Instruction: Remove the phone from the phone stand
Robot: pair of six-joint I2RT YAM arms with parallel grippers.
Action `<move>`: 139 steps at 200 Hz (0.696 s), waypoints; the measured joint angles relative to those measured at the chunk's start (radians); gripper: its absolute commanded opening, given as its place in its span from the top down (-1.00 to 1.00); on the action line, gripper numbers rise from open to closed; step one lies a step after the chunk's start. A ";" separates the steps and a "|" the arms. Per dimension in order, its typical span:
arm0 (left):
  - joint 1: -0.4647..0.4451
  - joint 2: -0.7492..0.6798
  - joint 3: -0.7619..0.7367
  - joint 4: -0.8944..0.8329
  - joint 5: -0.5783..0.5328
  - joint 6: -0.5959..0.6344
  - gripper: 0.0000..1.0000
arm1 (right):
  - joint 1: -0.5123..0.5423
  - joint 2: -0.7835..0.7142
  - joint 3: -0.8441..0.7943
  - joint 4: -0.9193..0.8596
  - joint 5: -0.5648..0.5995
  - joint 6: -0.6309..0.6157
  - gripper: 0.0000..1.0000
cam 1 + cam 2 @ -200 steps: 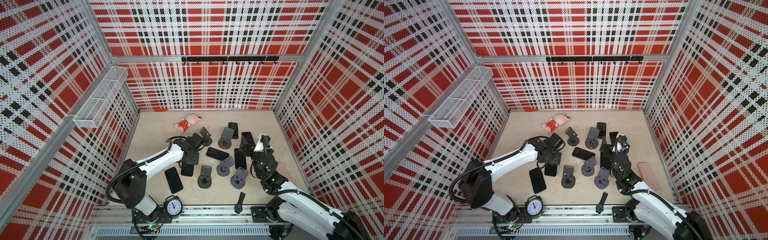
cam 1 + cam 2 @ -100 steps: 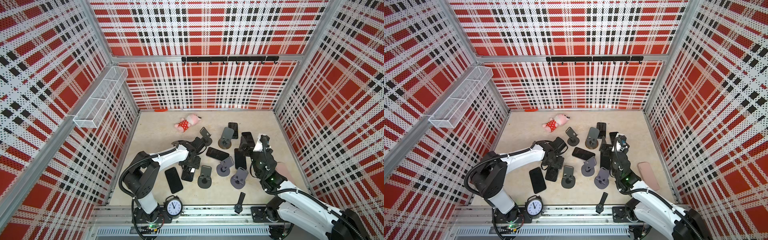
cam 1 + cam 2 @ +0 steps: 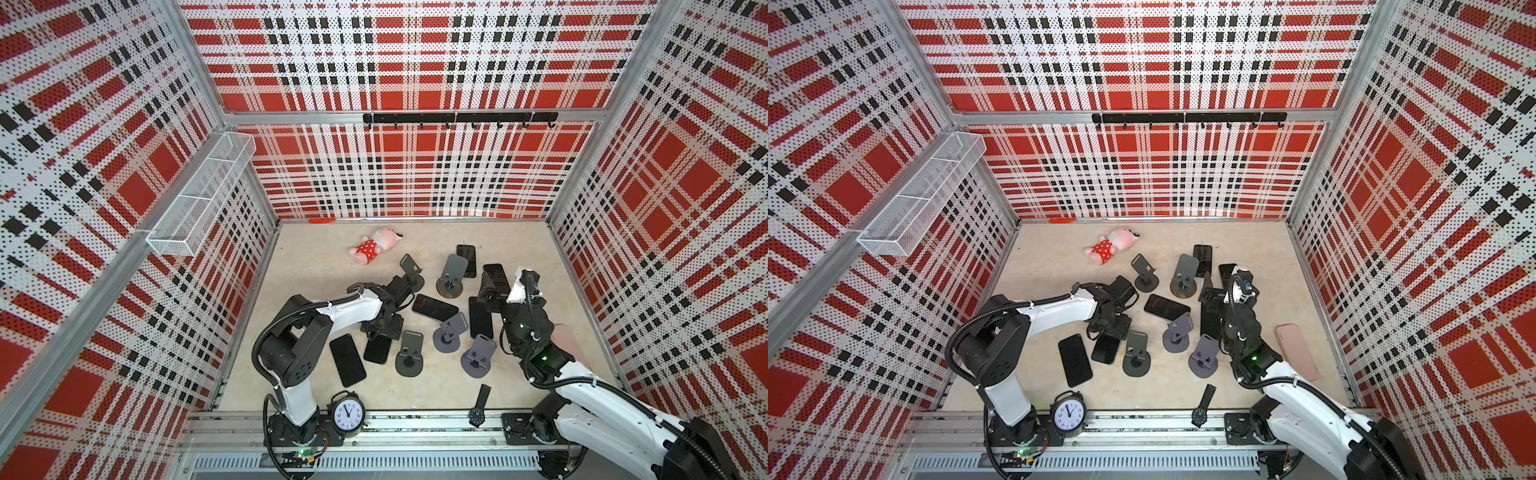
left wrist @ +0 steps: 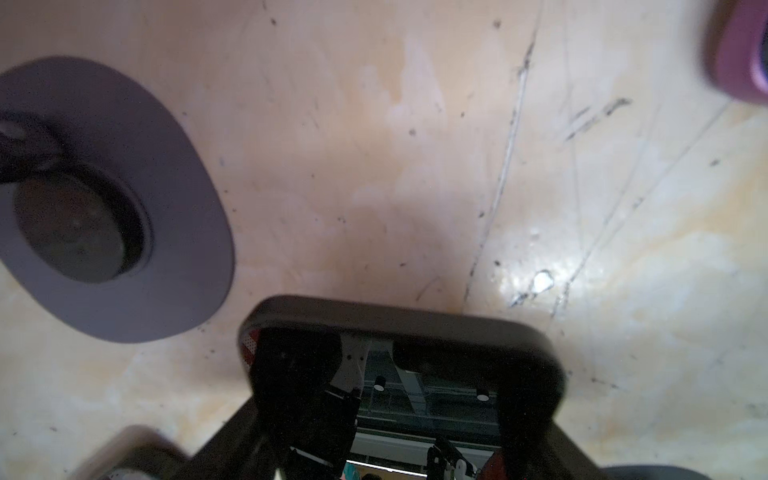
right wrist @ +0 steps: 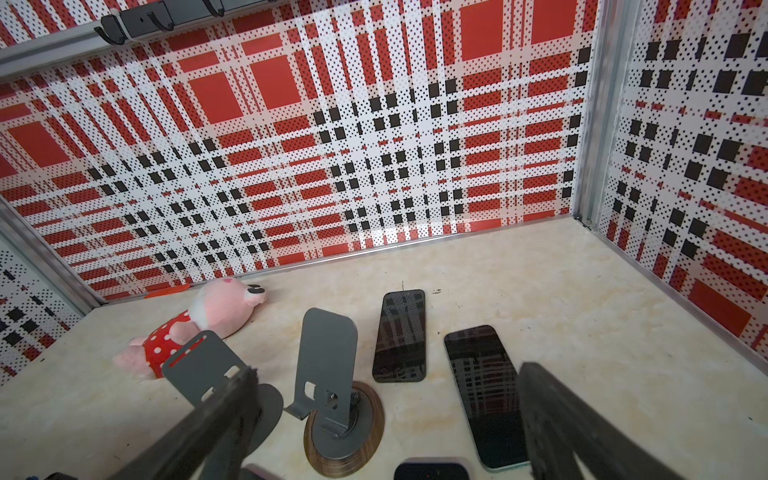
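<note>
While left gripper (image 3: 380, 329) grips phone (image 3: 376, 351), clock (image 3: 347, 417) numerals readable.

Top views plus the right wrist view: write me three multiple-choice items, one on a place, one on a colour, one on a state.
1. The alarm clock stands: A in the far corner; B at the front rail by the left arm's base; C in the middle.
2. The plush toy's dress is: A blue; B green; C red with white dots.
3. The right gripper is: A open and empty; B shut; C out of view.
Answers: B, both top views show it at the rail; C, the spotted red shows in both top views; A, its jaws stand apart in the right wrist view.
</note>
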 measured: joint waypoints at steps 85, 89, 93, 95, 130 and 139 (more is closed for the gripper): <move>0.004 0.016 0.017 0.003 0.021 0.001 -0.43 | 0.000 -0.004 0.000 -0.001 -0.002 0.000 -1.00; 0.004 0.017 0.017 0.003 0.021 0.001 -0.43 | 0.000 -0.004 0.000 -0.001 -0.003 0.000 -1.00; 0.004 0.017 0.018 0.004 0.022 0.001 -0.44 | 0.000 -0.005 0.000 -0.001 -0.003 0.000 -1.00; 0.004 0.018 0.018 0.004 0.022 0.001 -0.44 | 0.000 -0.005 0.000 -0.001 -0.003 0.000 -1.00; 0.004 0.023 0.023 0.009 0.029 0.001 -0.46 | 0.000 -0.008 0.000 -0.003 -0.004 0.000 -1.00; 0.004 0.023 0.023 0.012 0.030 0.001 -0.47 | 0.000 -0.009 0.000 -0.004 -0.005 0.000 -1.00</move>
